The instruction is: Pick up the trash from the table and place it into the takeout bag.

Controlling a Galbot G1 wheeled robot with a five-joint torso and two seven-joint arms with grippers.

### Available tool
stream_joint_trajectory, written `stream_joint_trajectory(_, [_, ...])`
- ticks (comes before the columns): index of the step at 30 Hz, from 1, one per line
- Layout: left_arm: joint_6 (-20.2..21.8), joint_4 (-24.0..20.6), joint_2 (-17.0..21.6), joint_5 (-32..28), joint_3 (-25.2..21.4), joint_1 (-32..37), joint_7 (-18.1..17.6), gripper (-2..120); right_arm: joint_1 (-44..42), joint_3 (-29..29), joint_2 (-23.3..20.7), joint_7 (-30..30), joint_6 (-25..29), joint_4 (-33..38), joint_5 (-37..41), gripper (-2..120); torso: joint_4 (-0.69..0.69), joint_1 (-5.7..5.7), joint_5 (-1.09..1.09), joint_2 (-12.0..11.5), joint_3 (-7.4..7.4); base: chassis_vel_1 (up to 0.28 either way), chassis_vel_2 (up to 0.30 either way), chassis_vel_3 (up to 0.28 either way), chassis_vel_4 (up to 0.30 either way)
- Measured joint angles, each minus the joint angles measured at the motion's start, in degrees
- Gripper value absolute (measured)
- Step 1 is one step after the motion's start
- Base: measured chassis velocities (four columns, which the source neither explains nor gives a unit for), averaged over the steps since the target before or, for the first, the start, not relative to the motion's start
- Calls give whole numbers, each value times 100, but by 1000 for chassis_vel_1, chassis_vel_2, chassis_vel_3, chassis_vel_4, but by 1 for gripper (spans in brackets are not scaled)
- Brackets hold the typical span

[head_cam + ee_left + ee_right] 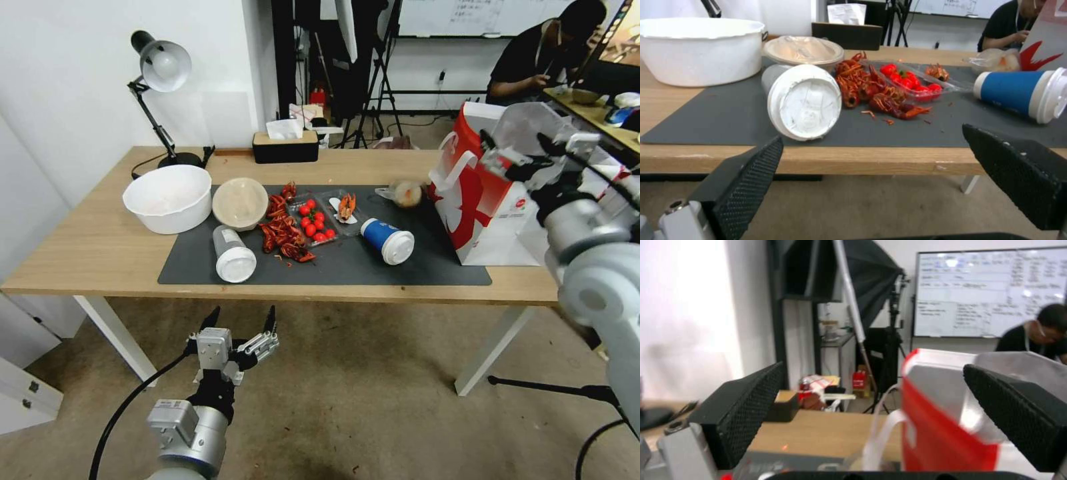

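Head view: right gripper [517,152] spread, empty, above the tall red-and-white paper takeout bag [481,193]; descending could crush its rim. Left wrist view: left gripper [876,150] spread below the table edge; blue paper cup [1018,95] lying sideways could roll

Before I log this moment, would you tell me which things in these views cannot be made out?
- Inside of the takeout bag: head view, hidden by its own walls and the right end effector over its mouth.
- Contents of the small clear bag: too small; in the left wrist view, blurred.
- Blue paper cup: lid cut off by the left wrist view's edge.
- Whiteboard writing: right wrist view, blurred.
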Motion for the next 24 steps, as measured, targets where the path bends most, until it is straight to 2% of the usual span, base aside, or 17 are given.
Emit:
stream_joint_trajectory(7, [-161, 11, 11, -22, -1, -15, 109, 100, -758, -32, 180, -359, 424, 120, -552, 100, 0, 0, 1, 1, 0, 0, 0, 0, 0])
stream_joint_trajectory(24, [-174, 53, 49, -56, -14, -35, 126, 100, -2721, 15, 1135, -1233, 1932, -127, -1518, 100, 0, 0, 1, 1, 0, 0, 0, 0, 0])
